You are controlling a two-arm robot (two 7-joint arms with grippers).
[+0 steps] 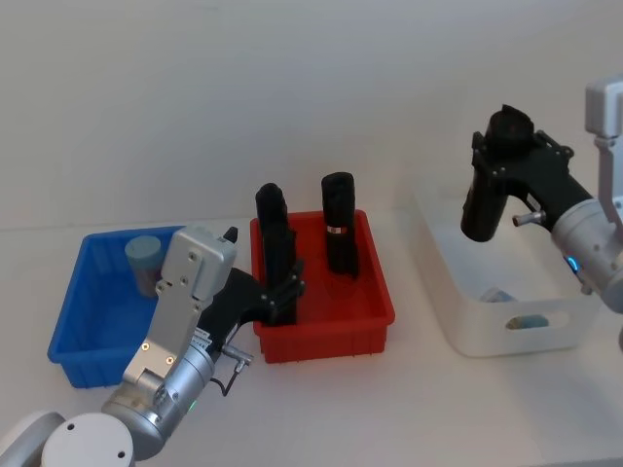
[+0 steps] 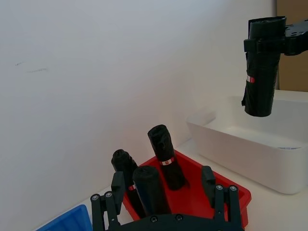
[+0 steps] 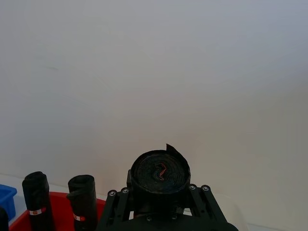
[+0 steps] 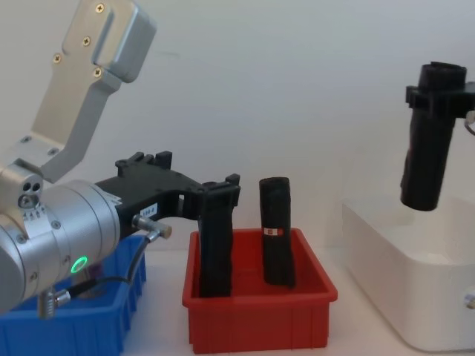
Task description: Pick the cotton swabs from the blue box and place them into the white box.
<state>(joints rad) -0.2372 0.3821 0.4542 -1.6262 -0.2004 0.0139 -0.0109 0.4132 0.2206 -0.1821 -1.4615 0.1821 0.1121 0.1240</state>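
Observation:
One cotton swabs jar (image 1: 144, 259) with a pale lid stands in the blue box (image 1: 83, 326) at the left. My left gripper (image 1: 282, 292) is over the red bin (image 1: 326, 336), open, with its fingers (image 2: 117, 186) straddling the top of an upright black roll (image 2: 150, 190). My right gripper (image 1: 494, 175) is shut on another black roll (image 1: 482, 209) and holds it upright in the air above the white box (image 1: 487, 339) at the right. Two pale bluish items (image 1: 531, 321) lie inside the white box.
The red bin sits between the blue and white boxes and holds more upright black rolls (image 1: 339, 229). A plain white wall rises behind the table. Open tabletop lies in front of the bins.

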